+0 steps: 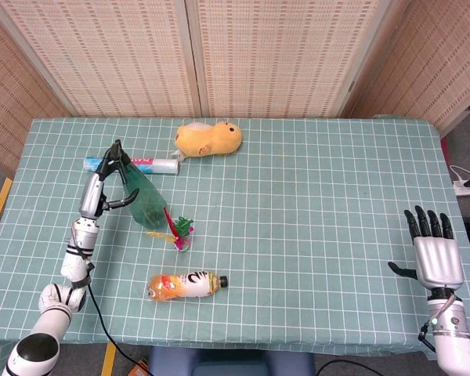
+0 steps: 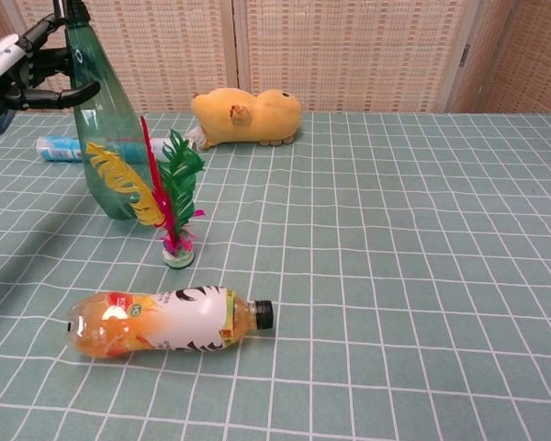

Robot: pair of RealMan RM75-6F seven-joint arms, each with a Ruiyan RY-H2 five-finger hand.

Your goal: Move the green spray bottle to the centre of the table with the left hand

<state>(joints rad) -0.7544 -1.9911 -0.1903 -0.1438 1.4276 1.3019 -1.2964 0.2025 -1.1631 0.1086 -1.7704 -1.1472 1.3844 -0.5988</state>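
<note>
The green spray bottle [image 1: 145, 205] is translucent and stands about upright at the table's left side, just left of the feathered shuttlecock [image 1: 178, 231]. My left hand [image 1: 102, 184] grips it near the neck and trigger. In the chest view the green spray bottle [image 2: 106, 138] has its base at the table surface, with the left hand [image 2: 28, 69] at its top and fingers wrapped around the neck. My right hand [image 1: 437, 254] hovers open, fingers spread, near the table's right edge, far from the bottle.
A yellow plush toy [image 1: 209, 139] lies at the back middle. A white tube [image 1: 133, 164] lies behind the bottle. An orange drink bottle [image 1: 184, 284] lies on its side near the front edge. The checked green cloth [image 1: 313, 211] covers the table.
</note>
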